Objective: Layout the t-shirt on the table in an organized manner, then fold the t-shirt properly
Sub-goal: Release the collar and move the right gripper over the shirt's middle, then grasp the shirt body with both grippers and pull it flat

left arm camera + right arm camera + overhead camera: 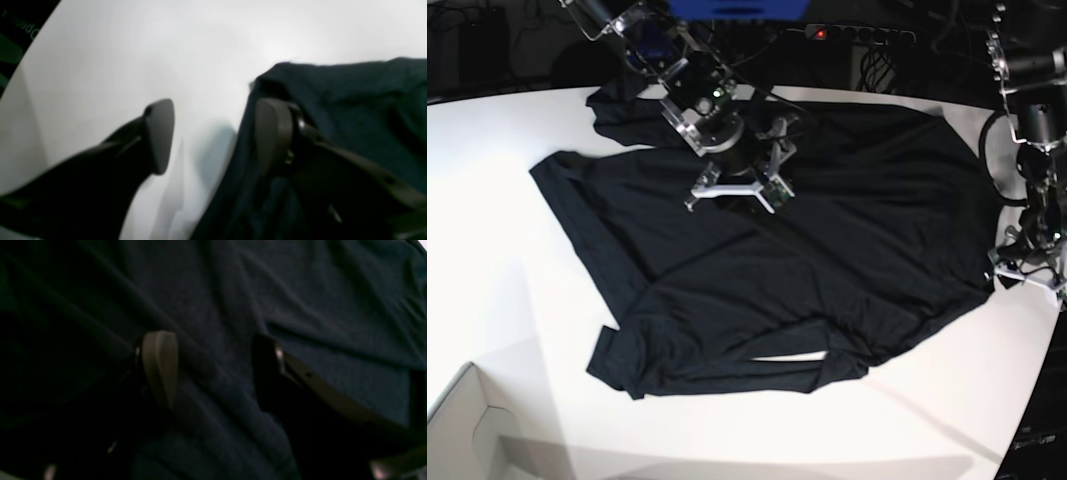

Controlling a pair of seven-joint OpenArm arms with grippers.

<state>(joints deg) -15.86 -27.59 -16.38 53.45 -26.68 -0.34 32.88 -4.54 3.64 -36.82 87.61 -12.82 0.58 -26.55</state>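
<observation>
Two arms work over a black t-shirt [797, 270] that lies spread across the middle of the white table [507, 300], its body mostly flat with long diagonal wrinkles, one sleeve reaching toward the far left corner and its near hem partly doubled over itself. In the base view the right gripper [735, 195] hangs over the far middle part of the shirt, pointing down at the cloth; the right wrist view shows its jaws spread wide with a raised ridge of dark fabric running between them, and the pads [160, 366] do not press it. The left gripper [1027, 268] sits at the shirt's right edge near the table's curved rim. In the left wrist view its jaws are likewise spread apart: one finger [160, 133] stands over bare white tabletop, the other over the edge of the shirt, and the cloth's border falls between them without being pinched. A pale cardboard box corner [467, 430] shows at the near left.
</observation>
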